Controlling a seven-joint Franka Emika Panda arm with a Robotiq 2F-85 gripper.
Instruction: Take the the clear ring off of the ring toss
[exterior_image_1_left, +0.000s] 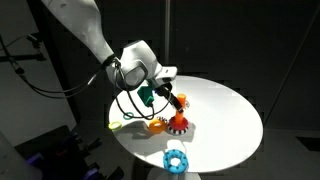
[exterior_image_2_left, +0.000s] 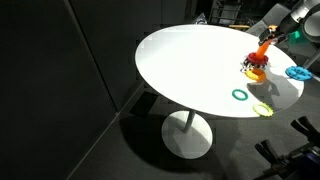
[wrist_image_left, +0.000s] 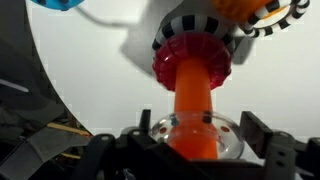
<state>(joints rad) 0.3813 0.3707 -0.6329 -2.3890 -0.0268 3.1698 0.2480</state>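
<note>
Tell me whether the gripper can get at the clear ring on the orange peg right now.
Probably yes: the gripper straddles the clear ring at the top of the orange peg; whether it touches is unclear.

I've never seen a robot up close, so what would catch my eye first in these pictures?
The bright orange peg on its red toothed base stands out against the white round table. The wrist view shows a clear ring around the peg. The arm's gripper hangs right at the peg, and a blue toothed ring lies near the table's edge in an exterior view.
</note>
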